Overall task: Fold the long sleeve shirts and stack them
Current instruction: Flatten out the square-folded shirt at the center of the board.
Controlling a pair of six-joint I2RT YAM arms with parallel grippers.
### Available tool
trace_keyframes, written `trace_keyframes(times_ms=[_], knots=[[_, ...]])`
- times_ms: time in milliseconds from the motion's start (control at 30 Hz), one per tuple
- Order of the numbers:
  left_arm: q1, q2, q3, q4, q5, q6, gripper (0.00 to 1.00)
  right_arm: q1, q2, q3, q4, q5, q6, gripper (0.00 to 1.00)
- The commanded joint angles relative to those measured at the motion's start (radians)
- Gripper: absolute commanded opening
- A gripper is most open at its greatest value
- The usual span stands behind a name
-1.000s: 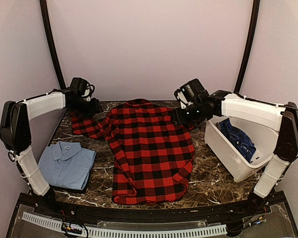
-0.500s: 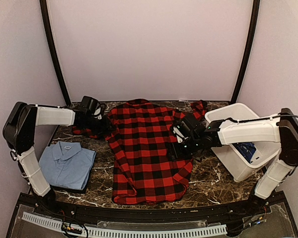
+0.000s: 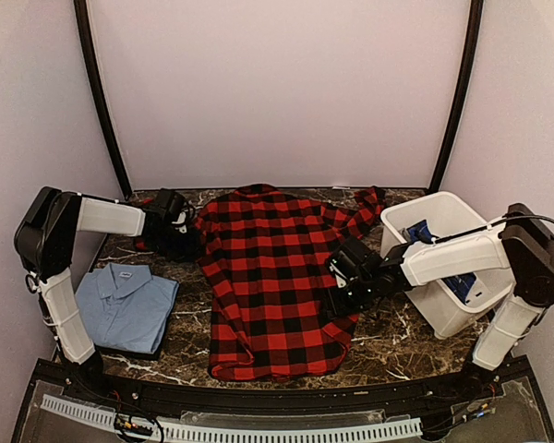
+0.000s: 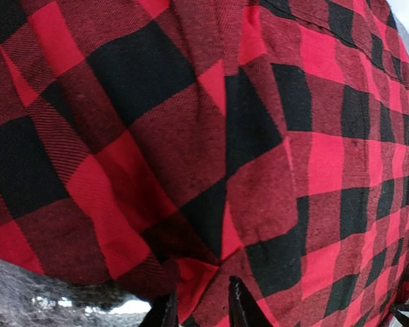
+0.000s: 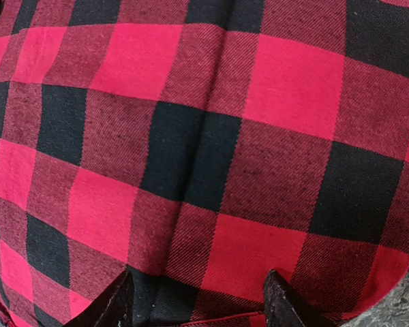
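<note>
On the flannel, right gripper jaws gape (wide), left gripper jaws are part open over it.

A dark marble worktop (veined in white) is seen across the scene. A white plastic bin is placed at its right edge. Two curved black poles are raised at the far corners against a pale wall. A slotted white strip is fixed along the near edge.

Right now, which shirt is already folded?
The light blue shirt at the front left, a neat rectangle. The red-and-black flannel lies spread open; the dark blue shirt sits bunched in the white bin.
</note>
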Motion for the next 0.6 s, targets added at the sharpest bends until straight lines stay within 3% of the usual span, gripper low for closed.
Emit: trace_keyframes(times_ms=[0, 567], knots=[[0.034, -0.002, 0.014, -0.072, -0.082, 0.053, 0.24, 0.004, -0.022, -0.069, -0.005, 0.045, 0.052, 0.62], [0.162, 0.119, 0.139, -0.188, -0.109, 0.134, 0.21, -0.015, -0.133, -0.180, -0.044, 0.089, 0.095, 0.63]])
